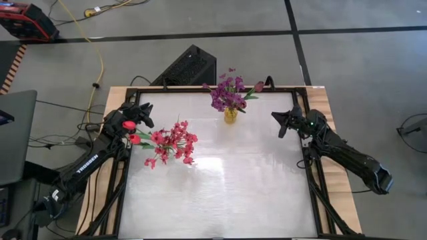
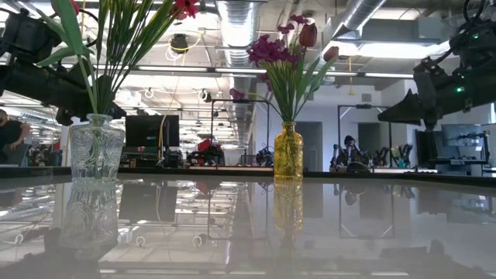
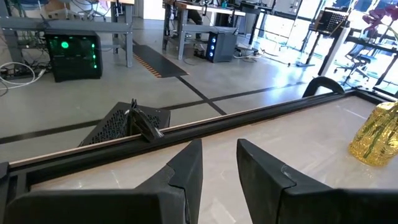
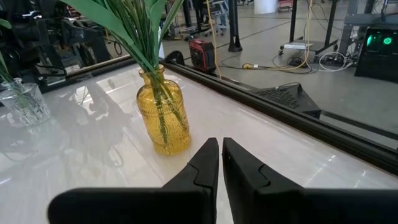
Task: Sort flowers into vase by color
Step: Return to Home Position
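- The landmark is the small yellow glass vase (image 1: 230, 116), which stands near the back edge of the white table top (image 1: 220, 193). It holds the purple cluster flowers (image 1: 227, 93) and two dark maroon tulips (image 1: 259, 87), with the stems nearly upright.
- The clear cut-glass vase (image 2: 96, 147) stands on the left arm's side of the yellow vase, well apart from it. It holds the pink-red cluster flowers (image 1: 172, 141) and the red tulips (image 1: 129, 125).
- The left gripper (image 3: 219, 149) is beyond the clear vase, as counted from the yellow vase, and just beside the bouquet. Its jaws stand a moderate gap apart and hold nothing.
- The relation that matters is this: the long stems fan outward from the clear vase, and the red tulip heads lean over the left wrist. I judge that the left arm should draw back away from the yellow vase and not rise through these heads.
- The right gripper (image 4: 220, 144) is on the other side of the yellow vase, apart from it and pointing toward it. Its jaws are almost together and empty. Its way back looks free.
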